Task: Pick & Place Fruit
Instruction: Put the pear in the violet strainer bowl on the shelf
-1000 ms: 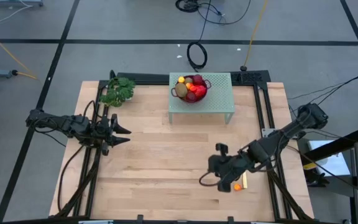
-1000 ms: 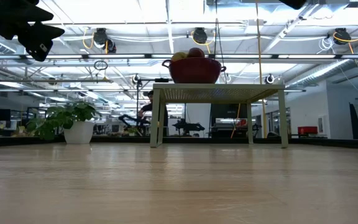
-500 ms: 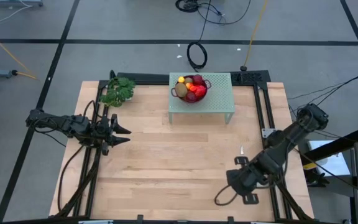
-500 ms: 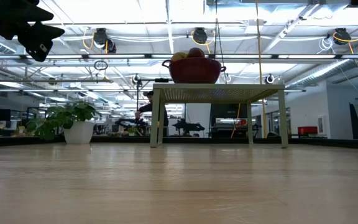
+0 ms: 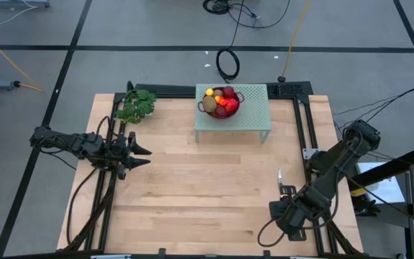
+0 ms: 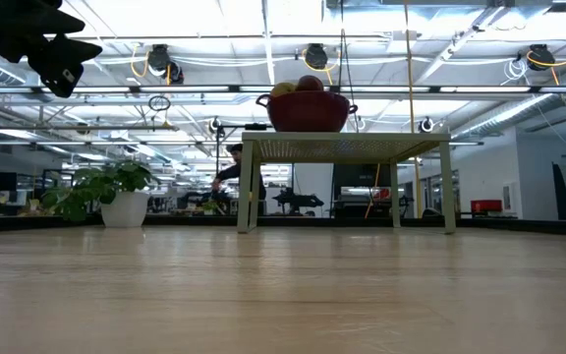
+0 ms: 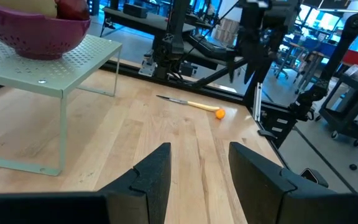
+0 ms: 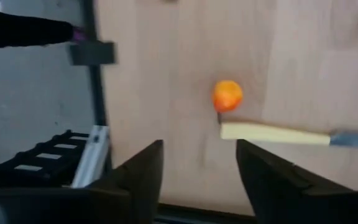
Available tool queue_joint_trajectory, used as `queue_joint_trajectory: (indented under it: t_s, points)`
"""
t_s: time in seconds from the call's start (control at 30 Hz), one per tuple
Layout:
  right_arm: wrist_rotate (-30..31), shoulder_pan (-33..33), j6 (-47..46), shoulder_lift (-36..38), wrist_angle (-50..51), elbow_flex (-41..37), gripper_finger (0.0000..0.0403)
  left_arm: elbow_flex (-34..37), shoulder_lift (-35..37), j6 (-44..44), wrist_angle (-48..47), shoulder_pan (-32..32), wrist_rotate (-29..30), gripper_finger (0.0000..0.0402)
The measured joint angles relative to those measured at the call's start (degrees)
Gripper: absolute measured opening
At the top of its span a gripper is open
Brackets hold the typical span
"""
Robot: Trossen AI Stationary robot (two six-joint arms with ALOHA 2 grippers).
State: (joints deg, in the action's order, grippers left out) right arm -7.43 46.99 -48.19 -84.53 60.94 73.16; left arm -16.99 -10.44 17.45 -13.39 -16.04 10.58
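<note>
A dark red bowl (image 5: 221, 103) heaped with fruit stands on a pale green perforated stand (image 5: 254, 119) at the table's far edge; the low view shows the bowl (image 6: 306, 110) from the side. One tiny orange fruit (image 8: 227, 95) lies on the wood against the butt of the yellow-handled knife (image 8: 272, 133), near the right edge. My right gripper (image 8: 199, 177) hovers open above the table close to them, at the near right corner (image 5: 284, 214). My left gripper (image 5: 144, 156) waits open over the table's left side, pointing right.
A leafy green sprig (image 5: 136, 106) sits at the far left corner. The left wrist view shows the knife (image 7: 185, 101) and the orange fruit (image 7: 220, 113) across the table, with my right arm above them. A black frame runs along the table's edges.
My right gripper has swung toward the table's near right corner, and its arm now covers the tiny orange fruit in the high view. The fruit and knife have stayed in place. My left arm has kept still.
</note>
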Motion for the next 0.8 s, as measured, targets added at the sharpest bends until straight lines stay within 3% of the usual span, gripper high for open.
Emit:
queue_joint_trajectory:
  t_s: [0.13, 0.27, 0.8]
  points:
    - [-1.4, 0.0, -2.3, 0.0, -1.6, -5.2, 0.0237, 0.0, 0.0, 0.0, 0.0, 0.0, 0.0, 0.0161]
    - [-3.2, -0.5, -4.3, 0.0, -1.8, -10.0, 0.0260, 0.0, 0.0, -0.2, 0.0, 0.0, 0.0, 0.0161]
    - [-2.9, -2.0, -8.5, 0.0, -20.0, -18.9, 0.0237, 0.0, 0.0, -0.8, 0.0, 0.0, 0.0, 0.0161]
